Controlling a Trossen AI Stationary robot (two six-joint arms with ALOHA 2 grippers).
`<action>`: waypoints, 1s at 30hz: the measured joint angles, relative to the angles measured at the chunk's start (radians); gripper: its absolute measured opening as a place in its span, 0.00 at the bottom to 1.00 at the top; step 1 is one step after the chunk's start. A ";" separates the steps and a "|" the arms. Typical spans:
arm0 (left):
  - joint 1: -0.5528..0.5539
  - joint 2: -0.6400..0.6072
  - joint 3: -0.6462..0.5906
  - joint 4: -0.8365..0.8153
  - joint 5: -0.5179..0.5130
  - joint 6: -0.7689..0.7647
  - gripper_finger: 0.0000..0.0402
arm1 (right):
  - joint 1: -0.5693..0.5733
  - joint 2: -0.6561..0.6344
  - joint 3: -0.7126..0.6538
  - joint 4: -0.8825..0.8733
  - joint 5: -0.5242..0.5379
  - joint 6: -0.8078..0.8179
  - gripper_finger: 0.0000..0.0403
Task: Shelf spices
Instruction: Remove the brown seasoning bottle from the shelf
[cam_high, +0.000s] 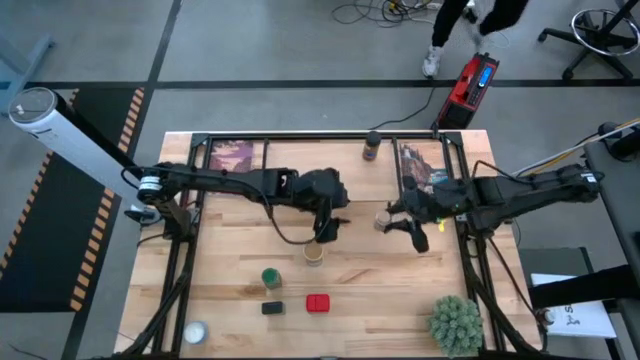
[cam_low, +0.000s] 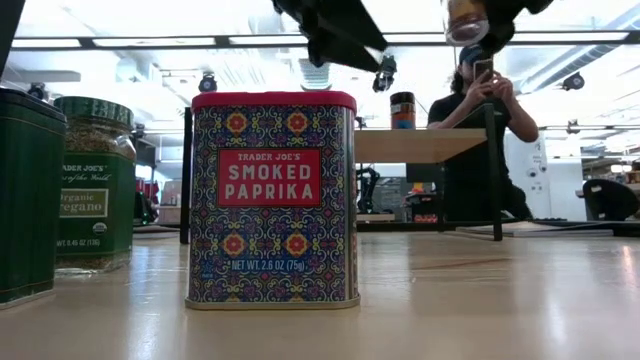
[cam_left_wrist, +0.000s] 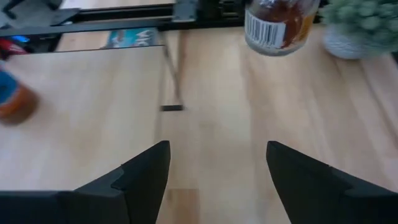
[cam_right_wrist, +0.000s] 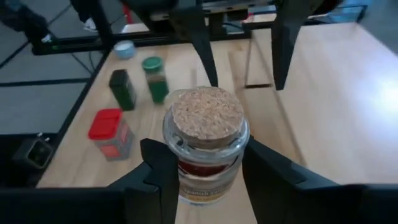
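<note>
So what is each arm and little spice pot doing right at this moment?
Right gripper: shut on the cork-topped jar, lifted off the table.
Left gripper: open, empty, above the table.
Red tin: upright on the table.
Green-lidded jar: upright on the table.
Dark-capped bottle: upright on the shelf.

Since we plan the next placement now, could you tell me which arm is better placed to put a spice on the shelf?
The right arm, probably: its claw is shut on the cork-topped jar, raised above the table. The left claw is open and empty.
</note>
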 joint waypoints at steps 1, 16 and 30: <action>-0.012 0.000 0.000 -0.002 0.000 -0.009 0.64 | 0.023 0.005 0.000 -0.002 0.019 0.003 0.31; -0.266 0.142 0.020 -0.079 -0.210 -0.416 0.61 | 0.304 0.345 -0.181 0.216 0.155 0.340 0.18; -0.294 0.125 0.035 -0.212 -0.261 -0.420 0.60 | 0.375 0.437 -0.187 0.300 0.188 0.358 0.16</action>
